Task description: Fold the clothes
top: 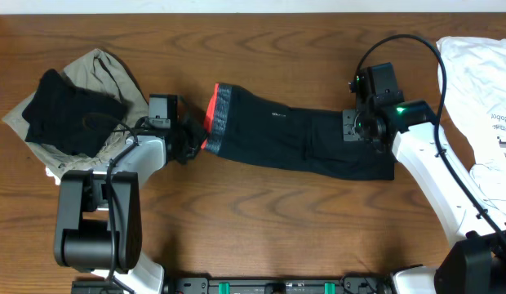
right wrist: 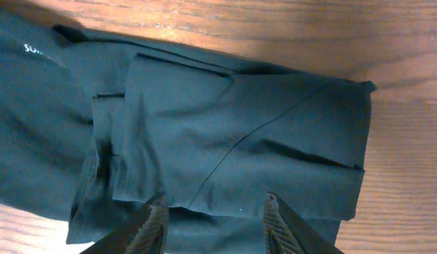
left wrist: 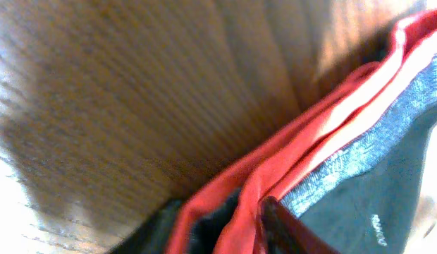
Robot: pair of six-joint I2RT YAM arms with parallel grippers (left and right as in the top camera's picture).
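The clothes [top: 294, 135] are a long black garment lying across the middle of the table. Its grey waistband [top: 221, 110], edged in coral-red, is at the left end. My left gripper [top: 192, 140] is at the waistband's lower corner. In the left wrist view its fingers [left wrist: 215, 226] stand apart with the red edge [left wrist: 303, 148] between them. My right gripper [top: 359, 129] is over the garment's right end. In the right wrist view it is open [right wrist: 215, 212], with its fingertips well above the layered black fabric [right wrist: 225, 134].
A plain black folded garment [top: 69, 110] lies on a beige garment [top: 106, 69] at the far left. A white printed garment [top: 481, 90] lies at the right edge. Bare wood shows in front of the clothes [top: 277, 220].
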